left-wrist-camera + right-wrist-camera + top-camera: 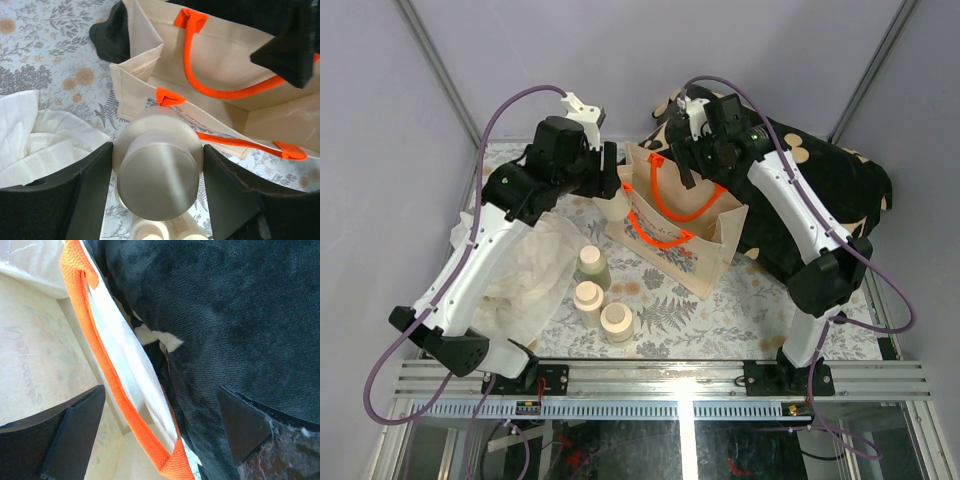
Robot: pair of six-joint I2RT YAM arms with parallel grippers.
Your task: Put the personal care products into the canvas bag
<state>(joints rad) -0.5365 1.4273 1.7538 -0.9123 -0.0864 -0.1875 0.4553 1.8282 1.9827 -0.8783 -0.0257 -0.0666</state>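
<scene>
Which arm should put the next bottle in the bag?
Left. The left gripper grips a bottle right beside the bag. The right gripper straddles the bag's far rim, jaws apart, holding no bottle, and the loose bottles stand on the left arm's side.

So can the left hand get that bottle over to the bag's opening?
Probably yes. The left hand holds the bottle right by the bag edge, and the bag's top is open. Only an orange handle hangs into the opening.

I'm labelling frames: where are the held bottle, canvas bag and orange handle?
held bottle [157, 177], left wrist view, cap top.
canvas bag [690, 262], top view, printed front wall.
orange handle [82, 290], right wrist view, upper strap.
</scene>
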